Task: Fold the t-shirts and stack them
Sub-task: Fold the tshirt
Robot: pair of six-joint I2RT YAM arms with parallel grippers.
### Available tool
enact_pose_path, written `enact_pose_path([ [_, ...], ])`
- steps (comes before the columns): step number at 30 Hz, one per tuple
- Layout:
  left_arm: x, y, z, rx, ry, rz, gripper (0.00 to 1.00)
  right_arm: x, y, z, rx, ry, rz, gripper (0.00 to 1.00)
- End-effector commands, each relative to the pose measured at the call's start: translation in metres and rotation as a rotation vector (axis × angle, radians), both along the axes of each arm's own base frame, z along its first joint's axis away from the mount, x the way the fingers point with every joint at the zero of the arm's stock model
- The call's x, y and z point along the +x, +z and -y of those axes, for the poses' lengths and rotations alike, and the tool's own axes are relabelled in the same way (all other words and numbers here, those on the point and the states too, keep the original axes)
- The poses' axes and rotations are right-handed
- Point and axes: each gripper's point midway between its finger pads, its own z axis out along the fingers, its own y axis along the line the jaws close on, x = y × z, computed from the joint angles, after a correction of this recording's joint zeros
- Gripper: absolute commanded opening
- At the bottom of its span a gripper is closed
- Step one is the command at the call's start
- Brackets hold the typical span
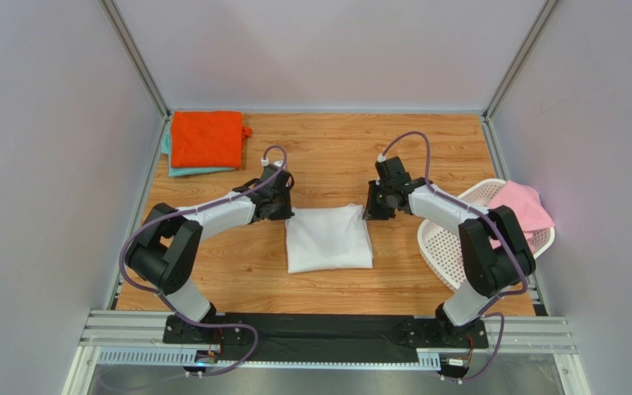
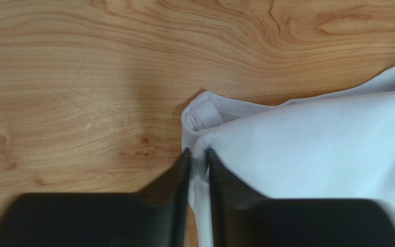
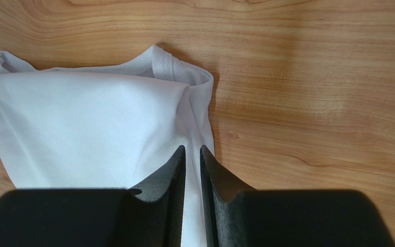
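Observation:
A folded white t-shirt (image 1: pixel 328 239) lies at the table's middle. My left gripper (image 1: pixel 281 211) is slightly open at its far left corner; in the left wrist view the cloth (image 2: pixel 313 149) shows between the black fingers (image 2: pixel 174 190). My right gripper (image 1: pixel 374 211) is slightly open just above its far right corner; the right wrist view shows the white cloth (image 3: pixel 91 128) loose beneath its fingers (image 3: pixel 220 185). A folded orange t-shirt (image 1: pixel 205 137) lies on a teal one (image 1: pixel 181 170) at the far left. A pink t-shirt (image 1: pixel 525 209) hangs in the basket.
A white perforated laundry basket (image 1: pixel 443 240) stands at the right edge, close behind my right arm. Grey walls and metal frame rails enclose the wooden table (image 1: pixel 327 148).

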Motion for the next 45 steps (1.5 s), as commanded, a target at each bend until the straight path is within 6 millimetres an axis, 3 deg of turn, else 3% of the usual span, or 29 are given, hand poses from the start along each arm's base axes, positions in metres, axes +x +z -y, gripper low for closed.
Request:
enact_pose_path([
  [1,0.007,0.013,-0.002,0.028,-0.002,0.022,0.34,0.018,0.045,-0.001,0.034,-0.029,0.129,0.19],
  [3,0.006,0.019,-0.001,0.019,-0.011,0.023,0.61,0.013,0.054,0.000,0.045,-0.024,0.140,0.23],
  [4,0.005,0.021,-0.001,0.015,-0.007,0.025,0.82,0.011,0.065,-0.001,0.066,-0.017,0.162,0.24],
  [10,-0.004,0.061,-0.002,-0.054,-0.014,0.096,0.96,-0.011,0.095,-0.024,0.192,0.068,0.202,0.33],
  [14,-0.014,0.080,0.006,-0.136,-0.051,0.122,1.00,-0.013,0.107,-0.042,0.289,0.109,0.217,0.40],
  [18,-0.016,0.085,0.037,-0.278,-0.161,0.134,1.00,-0.006,0.097,-0.054,0.322,0.119,0.181,0.43],
  [23,-0.013,0.060,0.049,-0.286,-0.179,0.051,1.00,0.008,0.060,-0.062,0.298,0.104,0.095,0.43],
  [29,-0.006,0.031,0.048,-0.233,-0.158,0.008,1.00,0.022,0.013,-0.047,0.222,0.035,0.011,0.43],
  [33,-0.007,0.008,0.048,-0.212,-0.156,-0.044,1.00,0.017,-0.016,-0.038,0.193,0.017,-0.055,0.45],
  [38,-0.012,-0.007,0.046,-0.202,-0.152,-0.079,1.00,0.012,-0.032,-0.034,0.181,0.009,-0.085,0.50],
  [41,-0.012,-0.002,0.045,-0.199,-0.156,-0.068,1.00,0.011,-0.024,-0.034,0.187,0.013,-0.074,0.62],
  [42,-0.012,0.003,0.045,-0.201,-0.156,-0.062,1.00,0.013,-0.012,-0.034,0.196,0.018,-0.046,0.67],
  [43,-0.009,0.015,0.044,-0.206,-0.155,-0.033,1.00,0.014,-0.003,-0.034,0.203,0.020,-0.028,1.00],
  [45,-0.009,0.030,0.043,-0.212,-0.155,-0.011,1.00,0.016,0.019,-0.034,0.207,0.027,0.009,1.00],
])
